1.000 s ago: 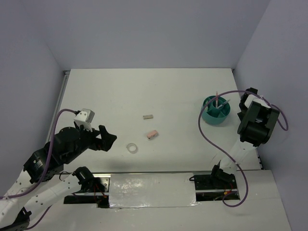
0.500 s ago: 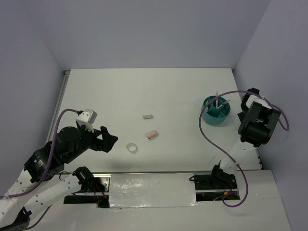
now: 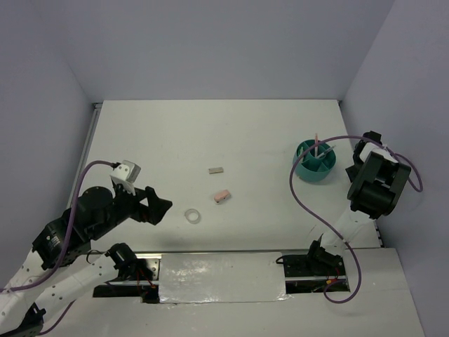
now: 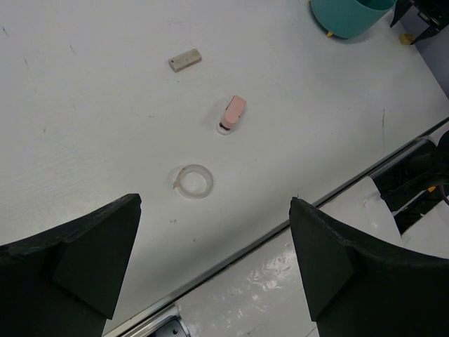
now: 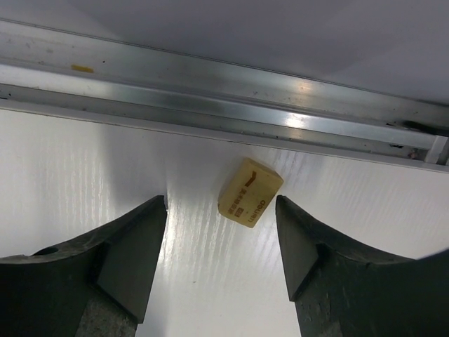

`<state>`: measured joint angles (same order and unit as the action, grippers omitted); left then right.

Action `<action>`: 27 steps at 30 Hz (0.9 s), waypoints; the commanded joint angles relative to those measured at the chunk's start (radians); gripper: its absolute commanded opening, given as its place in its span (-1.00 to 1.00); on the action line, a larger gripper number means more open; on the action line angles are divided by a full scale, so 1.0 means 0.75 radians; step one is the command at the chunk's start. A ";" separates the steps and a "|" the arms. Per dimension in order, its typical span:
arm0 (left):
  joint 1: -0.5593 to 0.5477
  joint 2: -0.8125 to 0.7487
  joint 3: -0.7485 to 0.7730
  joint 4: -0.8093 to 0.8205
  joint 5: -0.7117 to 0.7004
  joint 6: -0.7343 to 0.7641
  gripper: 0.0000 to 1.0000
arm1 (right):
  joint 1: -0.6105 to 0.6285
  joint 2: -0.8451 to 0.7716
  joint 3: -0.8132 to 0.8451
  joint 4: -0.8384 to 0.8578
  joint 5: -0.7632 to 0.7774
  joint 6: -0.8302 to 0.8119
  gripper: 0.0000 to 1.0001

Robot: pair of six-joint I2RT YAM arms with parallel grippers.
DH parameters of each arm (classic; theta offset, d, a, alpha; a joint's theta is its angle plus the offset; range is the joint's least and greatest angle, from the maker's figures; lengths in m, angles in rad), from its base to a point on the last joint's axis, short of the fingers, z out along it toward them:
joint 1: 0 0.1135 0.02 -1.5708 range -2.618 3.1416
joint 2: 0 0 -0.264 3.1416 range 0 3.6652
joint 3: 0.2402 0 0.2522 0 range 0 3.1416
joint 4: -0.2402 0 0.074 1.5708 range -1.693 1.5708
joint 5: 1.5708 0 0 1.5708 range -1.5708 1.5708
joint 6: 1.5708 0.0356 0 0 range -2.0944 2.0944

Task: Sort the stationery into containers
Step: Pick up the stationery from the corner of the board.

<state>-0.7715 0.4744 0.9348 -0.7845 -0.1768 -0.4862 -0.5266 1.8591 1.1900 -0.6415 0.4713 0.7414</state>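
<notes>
Stationery lies in two groups on the white bench (image 3: 210, 133). Near the middle of the near edge, the overhead view shows a clear tape ring (image 3: 192, 215), a pink block (image 3: 222, 196) and a grey-tan block (image 3: 216, 170), each apart from the others. By the right edge stands the teal organiser (image 3: 314, 161), with pens (image 3: 317, 144) upright inside.

The left wrist view repeats the three loose pieces, the tape ring (image 4: 194, 180) being nearest. The left fingers (image 4: 105, 239) are spread wide and hold nothing. Only the base of the organiser (image 4: 349, 14) shows at the top of that view.

Both wrist views show a tan eraser (image 5: 250, 193), lying flat beside the aluminium rail (image 5: 210, 91) that borders the bench. The right fingers (image 5: 133, 239) stand apart on either side of it, with bare bench showing between them and the eraser. From overhead, the right arm (image 3: 375, 182) hides this eraser.

Pale lilac-grey walls enclose the bench on three sides. A shiny silver sheet (image 3: 221, 277) lies between the arm bases at the near edge.
</notes>
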 commanded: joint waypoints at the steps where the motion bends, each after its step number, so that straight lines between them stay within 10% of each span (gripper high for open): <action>1: -0.008 -0.017 0.009 0.060 0.037 0.045 0.99 | -0.087 0.035 -0.036 0.041 -0.025 -0.142 0.40; 14: -0.008 -0.035 0.018 0.070 0.080 0.074 0.99 | -0.104 0.008 -0.112 0.101 -0.070 -0.248 0.11; 24: -0.008 -0.058 0.018 0.077 0.097 0.086 0.99 | -0.128 -0.039 -0.175 0.154 -0.113 -0.287 -0.94; 27: -0.008 -0.056 0.018 0.077 0.095 0.084 0.99 | -0.126 -0.069 -0.192 0.182 -0.139 -0.285 -1.00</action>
<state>-0.7715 0.4404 0.9348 -0.7799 -0.1242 -0.4450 -0.5545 1.7931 1.0866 -0.5331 0.4217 0.5480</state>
